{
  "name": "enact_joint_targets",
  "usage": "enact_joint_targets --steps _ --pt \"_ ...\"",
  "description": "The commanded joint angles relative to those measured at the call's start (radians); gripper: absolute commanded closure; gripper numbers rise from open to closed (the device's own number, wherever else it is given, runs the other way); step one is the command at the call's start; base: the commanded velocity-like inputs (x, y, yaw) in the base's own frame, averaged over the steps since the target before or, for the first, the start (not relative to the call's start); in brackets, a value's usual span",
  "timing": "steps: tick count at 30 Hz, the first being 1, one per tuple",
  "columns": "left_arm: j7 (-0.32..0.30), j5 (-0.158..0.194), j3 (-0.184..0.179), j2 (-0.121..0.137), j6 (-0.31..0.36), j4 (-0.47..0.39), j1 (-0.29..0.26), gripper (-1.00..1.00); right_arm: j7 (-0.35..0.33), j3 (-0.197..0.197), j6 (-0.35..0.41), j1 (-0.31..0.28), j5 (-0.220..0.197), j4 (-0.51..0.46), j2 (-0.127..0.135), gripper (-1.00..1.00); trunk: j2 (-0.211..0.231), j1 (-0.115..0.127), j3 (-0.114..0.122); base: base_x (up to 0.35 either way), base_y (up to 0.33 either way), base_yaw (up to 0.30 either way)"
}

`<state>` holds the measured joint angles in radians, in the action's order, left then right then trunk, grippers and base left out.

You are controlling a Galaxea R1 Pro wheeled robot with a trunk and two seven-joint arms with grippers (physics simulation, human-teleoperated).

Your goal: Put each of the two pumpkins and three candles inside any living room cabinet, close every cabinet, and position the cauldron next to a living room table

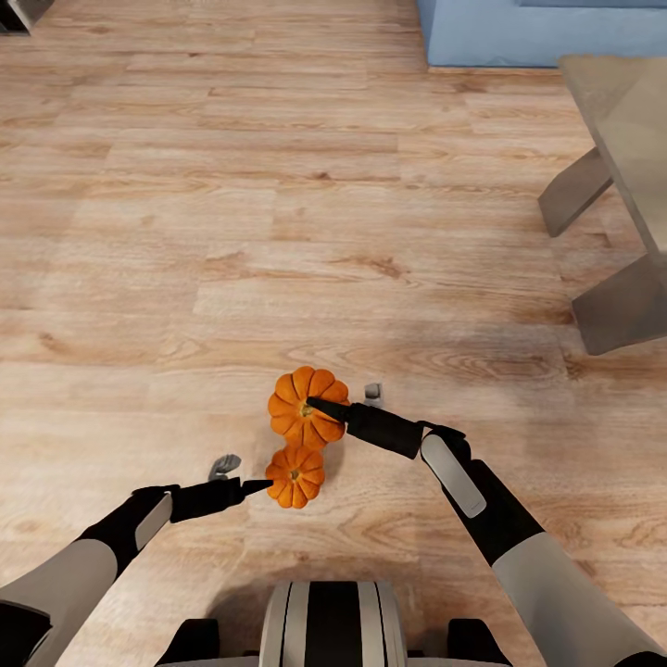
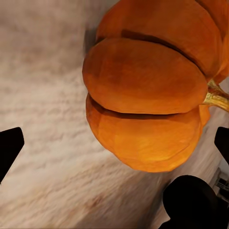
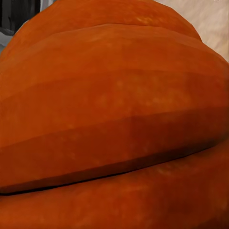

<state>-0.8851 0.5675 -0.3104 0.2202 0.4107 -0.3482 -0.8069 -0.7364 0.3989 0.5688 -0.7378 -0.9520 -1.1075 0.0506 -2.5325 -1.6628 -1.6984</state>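
Left gripper (image 1: 243, 474) sits at the lower left of the head view, its dark fingers spread wide, one tip touching the near side of the smaller-looking pumpkin (image 1: 295, 476) and the other finger out over bare floor; the left wrist view agrees, with the pumpkin (image 2: 148, 102) close ahead and finger tips at both picture edges, so it is parted and grips nothing. Just above it, at lower centre, is the second pumpkin (image 1: 305, 408), the two fruit overlapping in the view. Right gripper (image 1: 343, 400) reaches in from the lower right with one finger across the top of that second pumpkin near its stem and the other finger beside it; the right wrist camera is pressed so close to orange rind (image 3: 114, 114) that I cannot tell whether the fingers are clamped or merely resting. At the right edge stands the table (image 1: 622, 120) on slanted grey legs, with a blue sofa (image 1: 547, 32) at the upper right. By my reading the task has barely begun: one pumpkin is at the right gripper, held or not, and the smaller one is not yet grasped, neither is in a cabinet, and candles, closing up and cauldron remain to do.
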Motion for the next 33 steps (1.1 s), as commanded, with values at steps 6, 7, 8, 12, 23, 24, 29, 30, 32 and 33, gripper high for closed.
enact_joint_targets --steps 6,7,8,12,23,24,29,30,32,33 --pt "0.000 0.000 0.001 -0.001 -0.001 0.000 0.000 -1.00 0.000 0.000 0.000 0.000 -0.001 0.000 0.000 1.00 0.000 0.000 0.000 0.003 0.000 0.000" --pt "0.000 0.000 0.001 -0.001 -0.001 0.000 0.000 -1.00 0.000 0.000 0.000 0.000 -0.001 0.000 0.000 1.00 0.000 0.000 0.000 0.000 0.000 0.000" --pt "0.000 0.000 0.000 -0.001 -0.003 0.000 0.000 -1.00 0.000 0.000 0.000 0.000 -0.001 0.000 0.000 1.00 0.000 0.000 0.000 0.000 0.000 0.000" --pt "0.006 -0.002 -0.001 -0.003 -0.020 0.000 0.000 -1.00 0.001 0.000 0.000 0.000 -0.001 0.000 0.000 1.00 0.000 0.000 0.000 0.021 -0.058 0.000" --pt "0.000 0.001 0.010 -0.001 -0.103 0.002 0.006 -1.00 0.005 0.000 0.011 -0.003 0.012 -0.010 0.003 1.00 0.000 0.000 0.000 0.051 -0.147 0.000" --pt "-0.005 0.002 0.008 0.003 -0.104 0.002 0.010 -1.00 0.005 0.001 0.017 -0.003 0.015 -0.008 0.003 1.00 0.000 0.000 0.000 0.000 0.000 0.000" --pt "0.011 0.003 0.000 -0.016 -0.105 0.001 0.020 -1.00 0.007 0.004 0.010 0.001 0.020 -0.003 0.008 1.00 0.000 0.000 0.000 0.000 0.000 0.000" --pt "0.017 0.003 -0.001 -0.017 -0.105 0.001 0.021 -1.00 0.007 0.004 0.010 0.001 0.022 -0.003 0.009 1.00 0.000 0.000 0.000 0.000 0.000 0.000" --pt "0.028 0.003 -0.001 -0.018 -0.105 0.002 0.021 -1.00 0.008 0.005 0.010 0.001 0.022 -0.004 0.009 1.00 0.000 0.000 0.000 0.000 0.000 0.000" --pt "0.029 0.003 -0.001 -0.018 -0.105 0.002 0.021 -1.00 0.008 0.005 0.010 0.001 0.022 -0.004 0.009 1.00 0.000 0.000 0.000 0.000 0.000 0.000"
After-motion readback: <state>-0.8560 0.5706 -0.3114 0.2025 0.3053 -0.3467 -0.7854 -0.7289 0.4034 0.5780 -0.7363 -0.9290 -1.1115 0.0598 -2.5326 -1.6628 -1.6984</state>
